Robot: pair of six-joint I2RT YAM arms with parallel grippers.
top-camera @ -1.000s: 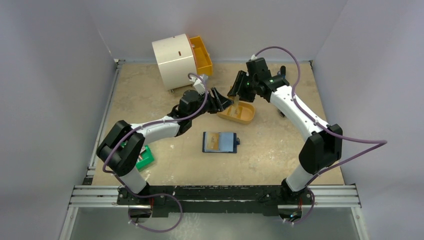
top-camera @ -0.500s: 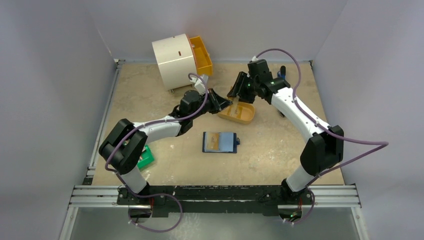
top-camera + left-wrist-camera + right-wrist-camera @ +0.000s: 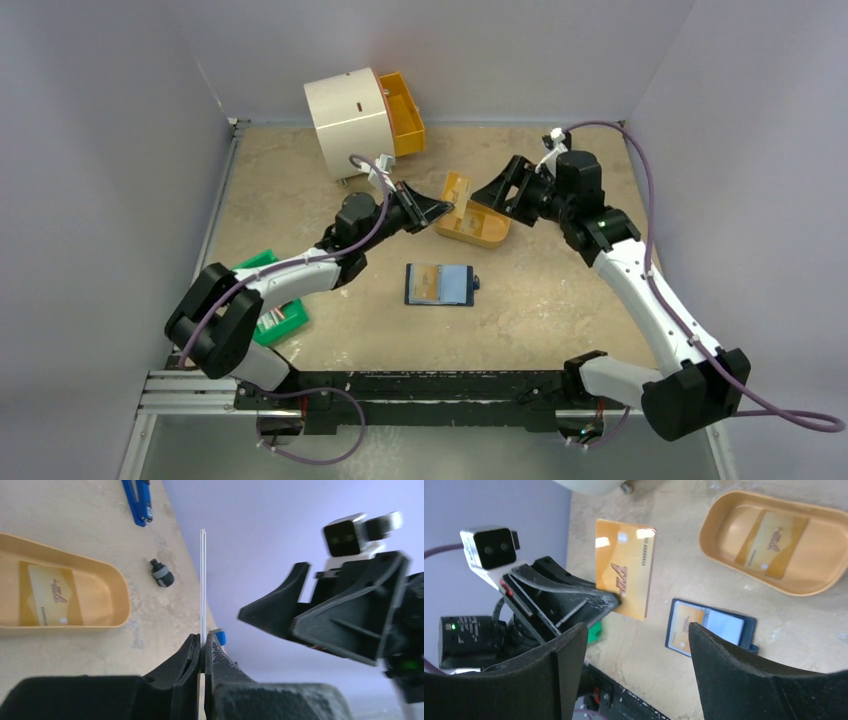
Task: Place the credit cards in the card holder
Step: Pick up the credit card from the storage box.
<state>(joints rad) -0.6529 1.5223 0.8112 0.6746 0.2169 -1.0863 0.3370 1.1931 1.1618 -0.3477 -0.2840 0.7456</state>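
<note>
Left pincer (image 3: 441, 208) grips one card (image 3: 624, 572) on edge, right pincer (image 3: 492, 200) gapes empty; one card (image 3: 427, 283) already sits in the open wallet (image 3: 455, 285), another card (image 3: 771, 542) waits in the tray (image 3: 490, 238).

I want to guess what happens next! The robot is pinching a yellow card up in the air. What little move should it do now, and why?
Probably the left gripper should carry its credit card toward the open card holder. The card is pinched tight and clear of the orange tray, the right gripper stands open and apart, and the holder lies flat nearby.
</note>
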